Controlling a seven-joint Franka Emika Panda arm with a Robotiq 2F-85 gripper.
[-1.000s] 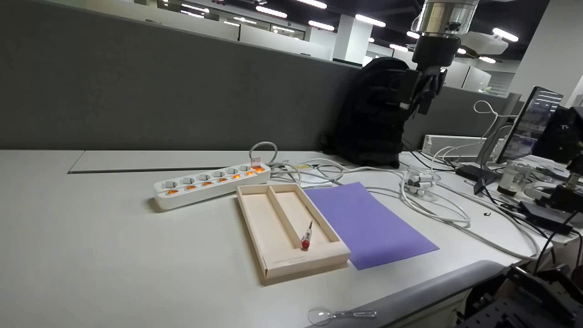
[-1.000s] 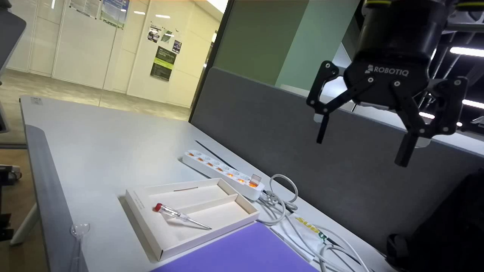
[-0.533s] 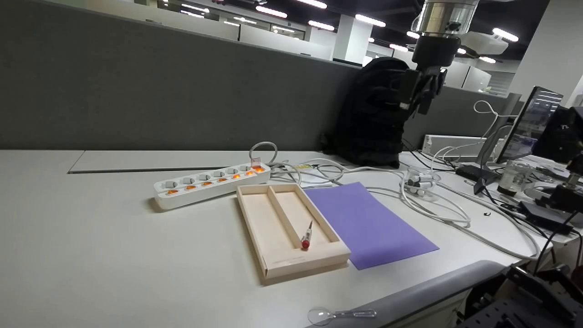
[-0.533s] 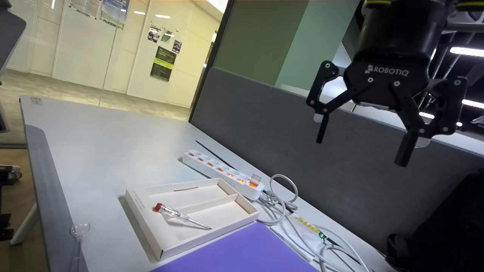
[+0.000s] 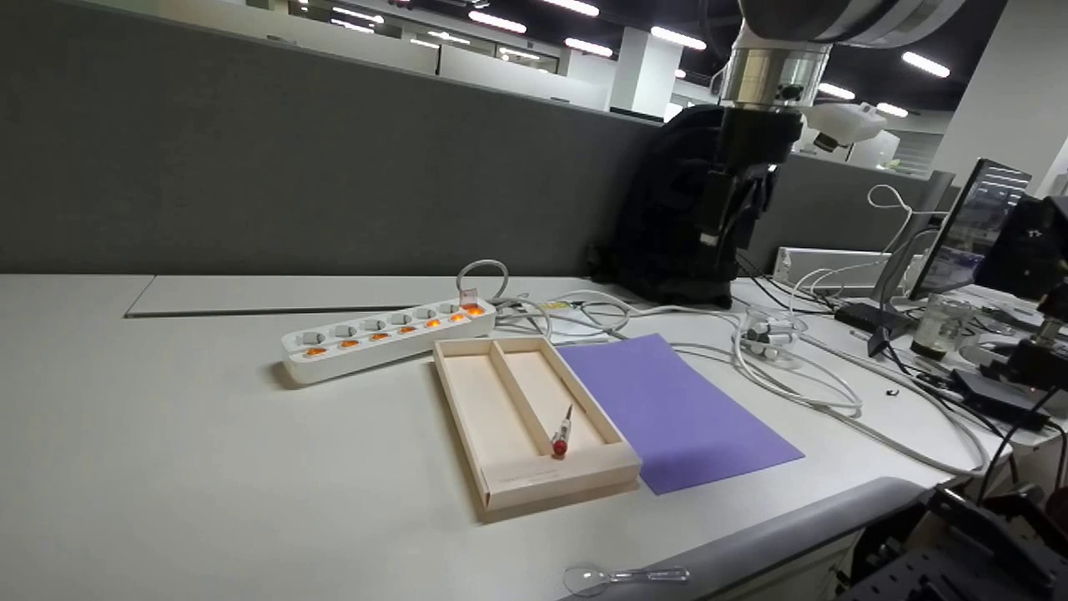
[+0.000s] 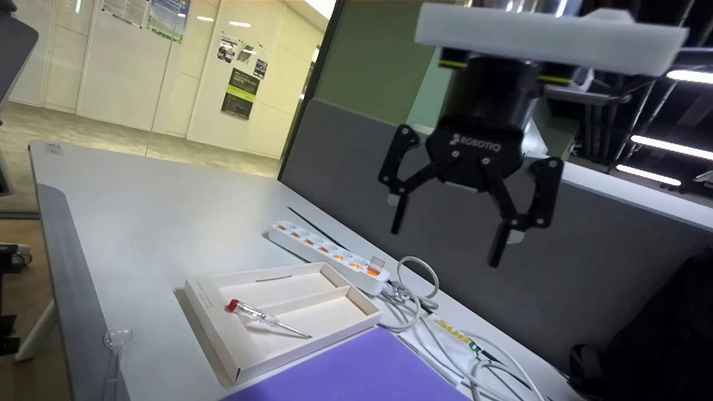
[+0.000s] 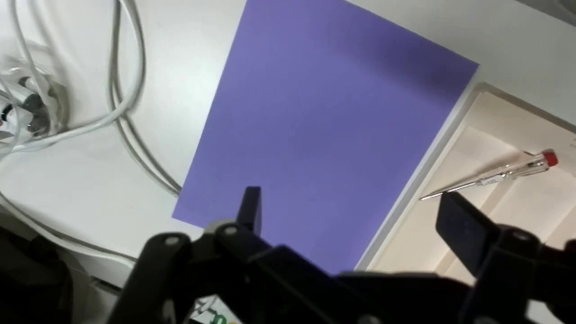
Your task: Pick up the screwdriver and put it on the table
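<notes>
Lying aslant in the shallow tray [image 5: 584, 473], the screwdriver [image 6: 262, 317] has its red end over the tray's broad rim and its shaft angled across the compartment beside the purple mat [image 7: 315, 112]. The gripper [image 6: 445, 248] hangs above and well apart, spread wide, holding nothing. I judge the tool light and stiff, hardly fragile, though its clear, round-looking handle may be slick and roll. Best to pinch it mid-handle, across its length, rather than by the thin shaft, then carry it over the wall to the table [image 5: 209, 442].
</notes>
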